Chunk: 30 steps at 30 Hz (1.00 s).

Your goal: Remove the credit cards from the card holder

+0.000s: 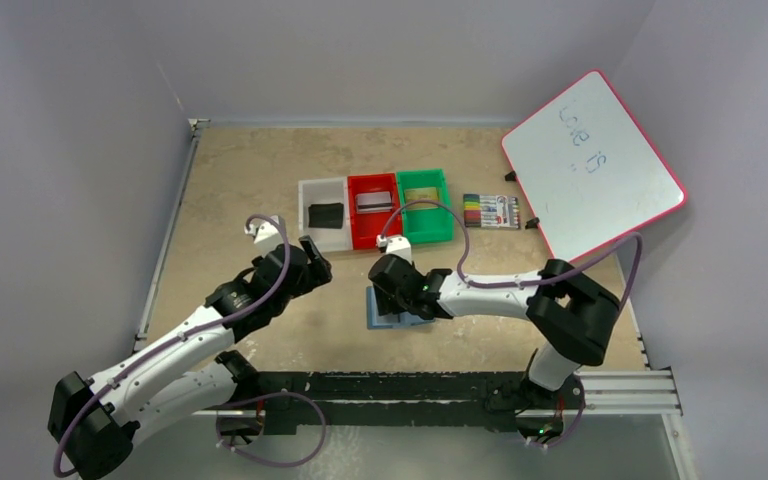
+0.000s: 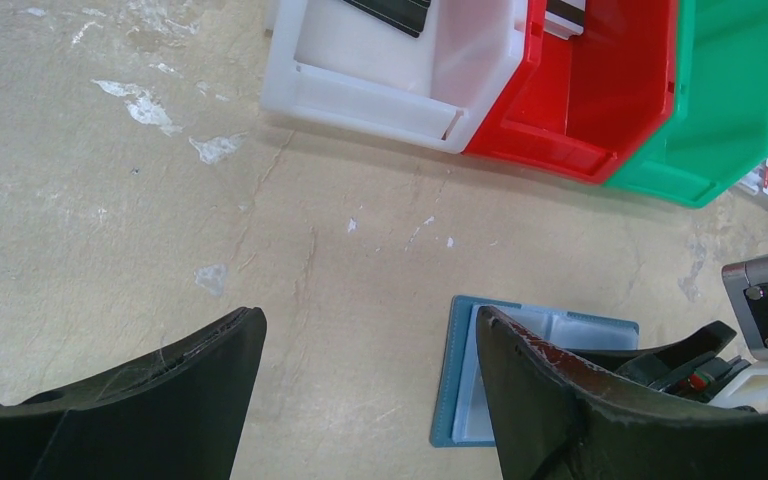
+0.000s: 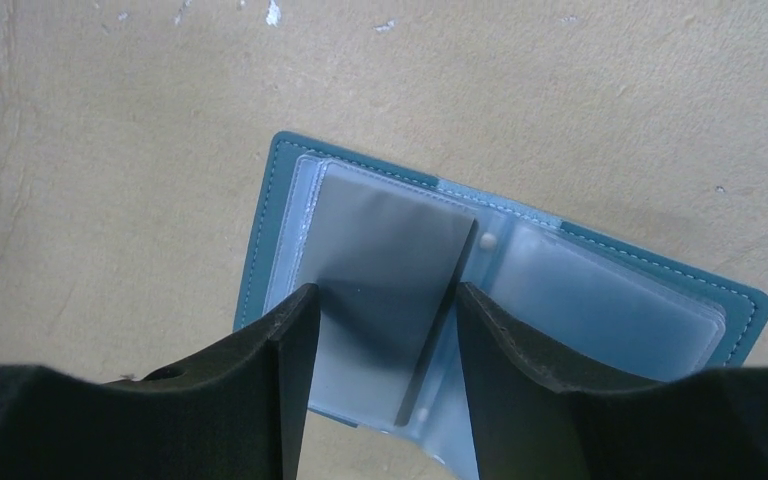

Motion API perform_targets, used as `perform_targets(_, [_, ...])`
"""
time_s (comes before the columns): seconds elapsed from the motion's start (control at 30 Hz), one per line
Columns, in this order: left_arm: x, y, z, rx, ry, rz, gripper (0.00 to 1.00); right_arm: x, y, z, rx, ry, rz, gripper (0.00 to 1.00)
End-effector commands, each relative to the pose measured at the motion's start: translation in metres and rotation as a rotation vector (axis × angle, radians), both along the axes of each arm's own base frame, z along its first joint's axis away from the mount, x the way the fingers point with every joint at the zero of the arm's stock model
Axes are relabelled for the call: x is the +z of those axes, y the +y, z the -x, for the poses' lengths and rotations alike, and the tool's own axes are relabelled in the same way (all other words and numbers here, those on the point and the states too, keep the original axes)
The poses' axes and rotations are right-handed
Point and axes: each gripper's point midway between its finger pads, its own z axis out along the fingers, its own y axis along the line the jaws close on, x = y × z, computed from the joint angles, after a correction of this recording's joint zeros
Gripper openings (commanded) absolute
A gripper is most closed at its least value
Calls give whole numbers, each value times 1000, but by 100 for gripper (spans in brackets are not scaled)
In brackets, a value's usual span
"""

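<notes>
Right gripper [image 3: 385,300]: nearest the wrist lens. Its two black fingers [image 3: 260,380] stand partly spread and point down at the open wallet.
Silver-grey card [image 3: 390,250]: sits between those fingers with one long edge at each fingertip. Its right edge is lifted off the pocket and shows dark. Whether it is pinched or only flanked cannot be told.
Card holder [image 3: 600,295]: teal, lying open and flat on the table [image 1: 240,170], clear pale-blue pockets facing up. The left pocket is under the right gripper and the right pocket lies bare just beside it.
Card holder from above: mostly covered by the right gripper, with only its near edge and left corner showing. It lies toward the front middle of the table.
Left gripper [image 2: 370,320]: jaws spread wide, with only bare table between them. It is left of the card holder and apart from it. In its own wrist view the holder's teal edge shows just past one finger.
Black card [image 1: 327,214]: flat inside the white bin [image 1: 328,240].
Grey card [image 1: 373,202]: inside the red bin [image 1: 373,235], toward its far end.
Green bin [image 1: 425,215]: touching the red bin's right side. The three bins stand in a row beyond the card holder.
Marker pack [image 1: 491,211]: just right of the green bin.
Whiteboard [image 1: 592,163]: propped at a tilt at the far right.
</notes>
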Motion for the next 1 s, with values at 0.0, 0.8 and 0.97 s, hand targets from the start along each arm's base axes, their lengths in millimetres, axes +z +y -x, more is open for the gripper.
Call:
perform_targets(0.0, [12, 1, -5, 21, -32, 9, 77, -22, -17, 2, -44, 13, 119, 54])
perform_targets(0.8, [-4, -56, -1, -183, 17, 168, 77, -9, 11, -10, 20, 89, -232, 0])
perform_targets(0.97, [-10, -75, 2, -236, 24, 257, 77, -3, 7, -16, -5, 127, -400, 0])
